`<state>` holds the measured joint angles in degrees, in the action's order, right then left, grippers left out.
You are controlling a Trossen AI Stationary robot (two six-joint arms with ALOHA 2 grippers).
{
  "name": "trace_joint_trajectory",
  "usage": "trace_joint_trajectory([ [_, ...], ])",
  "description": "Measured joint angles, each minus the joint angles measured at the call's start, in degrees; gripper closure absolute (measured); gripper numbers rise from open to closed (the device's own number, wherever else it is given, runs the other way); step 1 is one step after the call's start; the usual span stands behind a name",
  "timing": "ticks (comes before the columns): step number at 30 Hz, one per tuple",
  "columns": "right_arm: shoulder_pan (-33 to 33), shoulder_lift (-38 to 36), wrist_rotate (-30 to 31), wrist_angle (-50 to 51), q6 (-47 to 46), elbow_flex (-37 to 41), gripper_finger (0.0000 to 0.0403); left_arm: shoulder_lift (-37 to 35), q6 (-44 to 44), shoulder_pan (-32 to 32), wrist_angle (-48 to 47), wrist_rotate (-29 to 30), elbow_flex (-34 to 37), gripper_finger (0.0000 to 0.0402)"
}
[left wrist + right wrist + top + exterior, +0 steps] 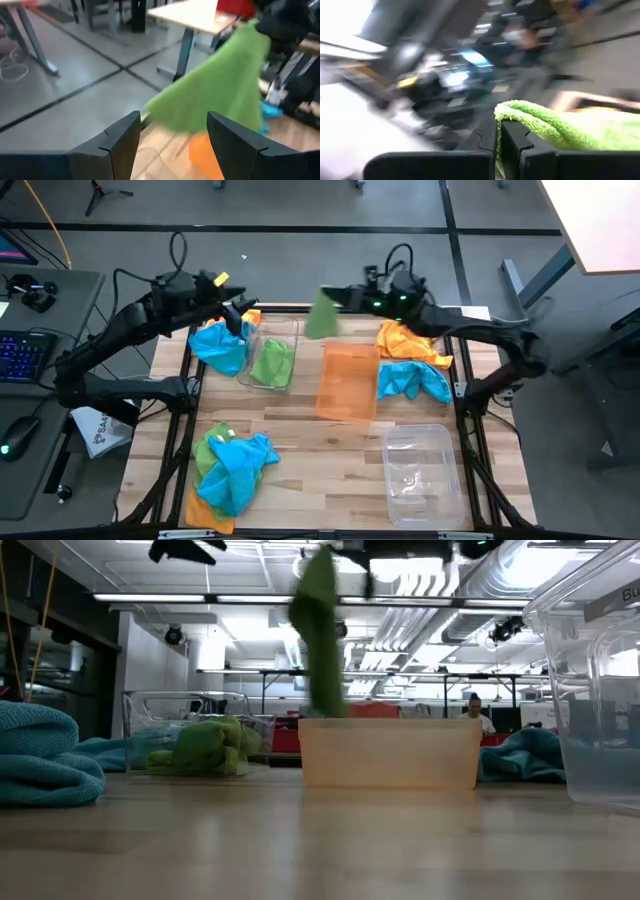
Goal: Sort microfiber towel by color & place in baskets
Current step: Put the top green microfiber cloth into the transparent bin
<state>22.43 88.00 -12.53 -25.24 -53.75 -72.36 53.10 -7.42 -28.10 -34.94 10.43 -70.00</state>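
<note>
A lime green microfiber towel (322,315) hangs in the air near the table's far edge, above the far end of the orange basket (348,380), with my right gripper (342,300) shut on its top. In the low view the towel (320,630) dangles over that basket (390,752). My left gripper (240,318) stands open at the far left, above a blue towel (220,345), with nothing between its fingers (122,145). Another green towel (272,362) lies in a clear basket (297,340). My right gripper pinches a folded upper edge of the green towel (520,114) between its two shut fingers (512,140). The fingers come roughly level from the table's right side. The towel hangs slack below them, lifted clear of the table and the baskets.
Orange and blue towels (410,360) lie heaped at the right, beside the orange basket. A mixed pile of green, blue and orange towels (232,470) lies at the near left. A second clear basket (425,470) stands at the near right.
</note>
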Motion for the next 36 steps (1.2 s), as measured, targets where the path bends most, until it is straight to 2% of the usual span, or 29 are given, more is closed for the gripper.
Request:
trace_joint_trajectory([
  [3,-2.2,6.8,-6.0,-5.8,0.8,-7.0,0.0402,-2.7,0.0,0.0,5.0,0.0,0.0,0.0186],
  [7,-4.2,15.3,-12.3,-3.6,2.2,-16.8,0.0402,-7.5,0.0,0.0,10.7,0.2,-0.1,0.0186],
  [11,-4.7,22.1,-15.8,0.1,2.3,-24.3,0.0403,-10.9,0.0,0.0,10.9,0.2,-0.1,0.0186],
  [17,-3.4,27.7,-11.9,16.9,8.2,-29.5,0.0403,-13.6,-3.3,0.0,8.5,0.2,-0.1,0.0186],
  [22,-2.5,26.5,-6.1,29.7,14.2,-31.3,0.0403,-14.1,-4.4,0.0,6.1,-0.2,-0.1,0.0186],
  [27,-2.3,21.8,-4.2,33.5,21.6,-37.1,0.0403,-14.0,-3.6,0.0,5.4,-0.2,-0.1,0.0186],
  [31,-2.6,21.1,-3.0,41.8,26.9,-43.4,0.0403,-13.7,-1.9,0.0,5.8,0.2,-0.1,0.0186],
  [33,-3.2,21.4,0.1,43.8,29.2,-44.0,0.0403,-13.7,-1.9,0.0,6.2,0.6,-0.1,0.0186],
  [36,-4.0,21.9,0.8,42.3,29.5,-43.7,0.0403,-13.7,-1.2,0.0,7.2,0.7,-0.1,0.0186],
])
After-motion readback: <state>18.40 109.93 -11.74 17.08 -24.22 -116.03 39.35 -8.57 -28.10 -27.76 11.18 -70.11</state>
